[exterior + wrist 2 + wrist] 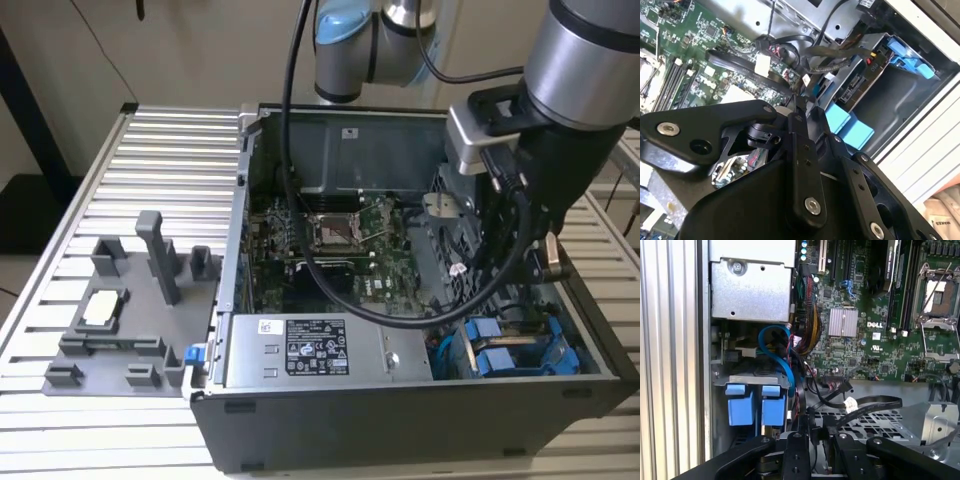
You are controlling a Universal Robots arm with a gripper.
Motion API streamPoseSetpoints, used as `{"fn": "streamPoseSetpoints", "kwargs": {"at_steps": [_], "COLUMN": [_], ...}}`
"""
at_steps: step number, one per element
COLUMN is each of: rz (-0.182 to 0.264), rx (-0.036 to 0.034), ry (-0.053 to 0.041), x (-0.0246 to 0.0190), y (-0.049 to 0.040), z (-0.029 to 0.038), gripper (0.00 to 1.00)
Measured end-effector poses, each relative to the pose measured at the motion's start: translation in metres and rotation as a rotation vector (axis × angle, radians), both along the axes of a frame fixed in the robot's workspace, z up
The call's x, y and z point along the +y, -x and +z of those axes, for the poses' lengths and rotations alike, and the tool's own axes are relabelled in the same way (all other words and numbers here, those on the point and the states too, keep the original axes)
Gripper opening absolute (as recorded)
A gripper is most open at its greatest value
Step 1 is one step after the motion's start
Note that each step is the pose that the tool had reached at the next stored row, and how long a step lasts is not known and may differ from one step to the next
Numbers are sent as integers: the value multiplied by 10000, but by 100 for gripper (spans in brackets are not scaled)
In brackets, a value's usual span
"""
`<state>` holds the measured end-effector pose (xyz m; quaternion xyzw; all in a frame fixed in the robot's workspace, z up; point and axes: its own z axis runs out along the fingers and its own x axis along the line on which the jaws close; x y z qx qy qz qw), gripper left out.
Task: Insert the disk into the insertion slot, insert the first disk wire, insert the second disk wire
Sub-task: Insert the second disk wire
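Slatted alu table [150, 130] under it all, w/ an open PC case [400, 425] lying on it, open side up. The disk [515, 355] lies low in the case's corner at the exterior view's right, on the side nearest that camera. A bright blue bracket frames it, & 2 blue tabs [740, 407] stand side by side at 1 end. It sits flat inside the insertion slot [905, 95], the grey bay of the drive cage, as far as shows. Just beside it, toward the exterior view's left, is the grey box [380, 350] w/ a white sticker. A blue cable [775, 347] arcs btwn the tabs & that box.

In the first wrist view the gripper [817, 439] hangs near the disk's tabbed end, at the edge of the perforated cage plate [865, 422]. Its fingers [795, 455] stand close together w/ the plug end of a black wire [865, 404] btwn them, not yet pinched. The wire runs off across the cage plate & carries a white tag. Can't tell whether the plug touches the disk.

Further out is the green mobo [340, 260] w/ its square socket [335, 228] & a silver heatsink [843, 322]. The arm [580, 60] reaches in from the exterior view's upper right, a thick black hose [330, 290] looping over the board. At the exterior view's left, right beside the case, a grey fixture tray [110, 320] w/ upright posts lies on the table.
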<state>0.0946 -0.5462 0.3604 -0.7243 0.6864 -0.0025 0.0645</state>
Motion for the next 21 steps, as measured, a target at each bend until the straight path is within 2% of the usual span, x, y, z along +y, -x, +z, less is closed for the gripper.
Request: {"fn": "streamPoseSetpoints", "kwargs": {"at_steps": [8, 10, 16, 18, 20, 21], "rz": [1, 1, 1, 1, 1, 1], "rx": [1, 1, 0, 1, 1, 1], "ry": [1, -2, -2, 3, 70, 104], "x": [-3, -4, -7, -8, -7, -7], "y": [10, 10, 10, 10, 13, 14], "z": [-2, -4, -2, 9, 23, 24], "gripper": [24, 11, 11, 18, 18, 25]}}
